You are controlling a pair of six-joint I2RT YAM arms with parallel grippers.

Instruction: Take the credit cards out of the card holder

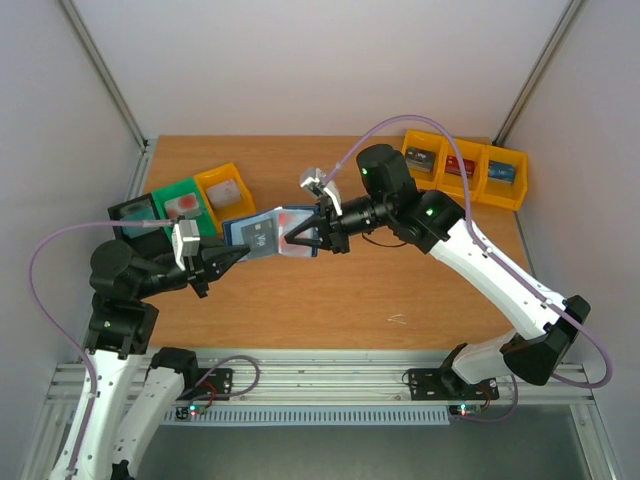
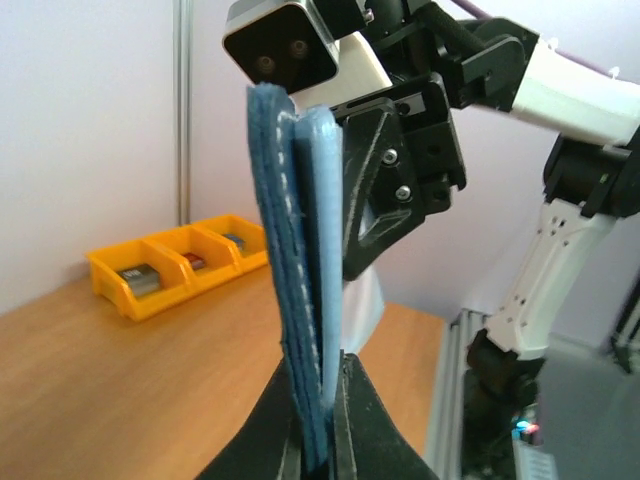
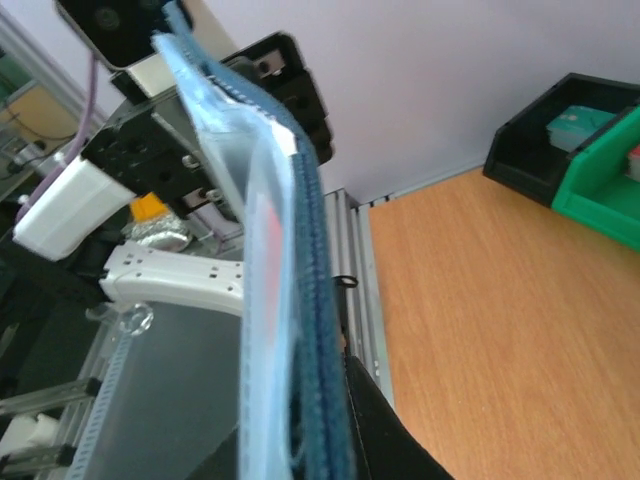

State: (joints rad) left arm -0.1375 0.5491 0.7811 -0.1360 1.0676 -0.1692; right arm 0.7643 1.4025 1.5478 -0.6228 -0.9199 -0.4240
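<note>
While the card holder is held aloft, one edge is pinched by the left gripper and the opposite edge by the right gripper. The credit cards are seen lodged inside it, between the two sets of fingertips. Extraction is judged not yet begun. Next, one grip would have to be released and reset on a card's edge.

The right wrist view's bottom edge cuts off the card holder.

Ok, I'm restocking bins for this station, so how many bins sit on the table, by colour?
Yellow bins: 4 (one left, three right)
Green bin: 1
Black bin: 1
Total: 6
</note>
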